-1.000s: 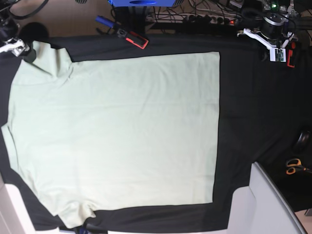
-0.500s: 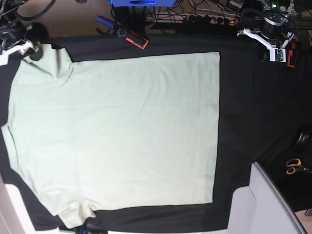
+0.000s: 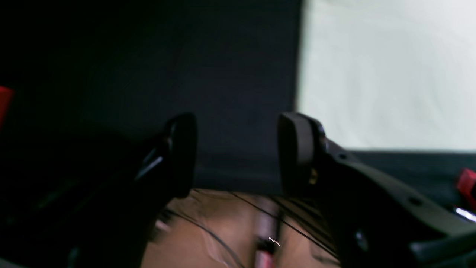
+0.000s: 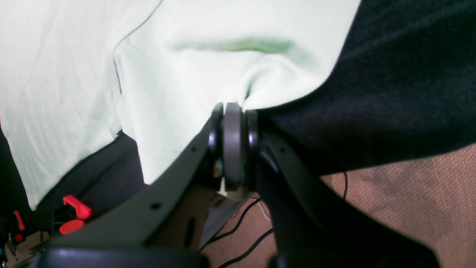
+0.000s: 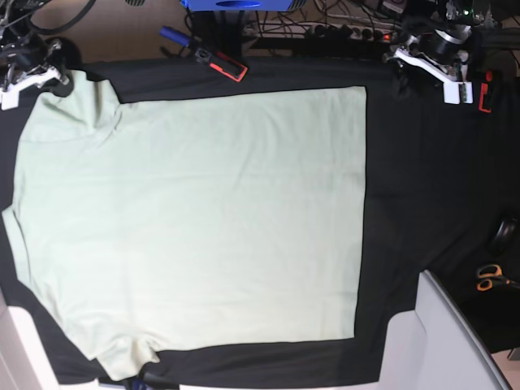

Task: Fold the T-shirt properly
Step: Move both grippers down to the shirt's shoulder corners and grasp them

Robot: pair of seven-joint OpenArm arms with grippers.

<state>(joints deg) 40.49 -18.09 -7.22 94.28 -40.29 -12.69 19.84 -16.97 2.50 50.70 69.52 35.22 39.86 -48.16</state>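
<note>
- T-shirt (image 5: 195,219) lies spread flat on the black-covered counter (image 5: 422,203), taking up most of the cover: sleeves at the base view's left, straight hem edge at its right. No fold made yet, so my read is the very start of the task, the corner-grab step.
- Right tool (image 4: 232,145): pads pressed together, clamped on the edge of the top-left sleeve. In the right wrist view the fabric puckers right at the pinch, and some black cover may be caught in there too; hard to tell.
- Left tool (image 3: 238,152): fingers apart, nothing between them. It hangs over bare cover near the shirt's top-right hem corner, beside the fabric and not on it.
- Next move, as I judge it: the left tool has to get onto that hem corner and close on it. Then both ends of the top edge can be lifted and carried together across the shirt for the first lengthwise fold, kept taut so the thin cloth does not bunch.
- Labels and writing: none readable in any view. No brand or print visible on the shirt; the left wrist view is dark and soft.
- Clutter beyond the cover: orange-handled scissors (image 5: 488,277) at the right edge.
</note>
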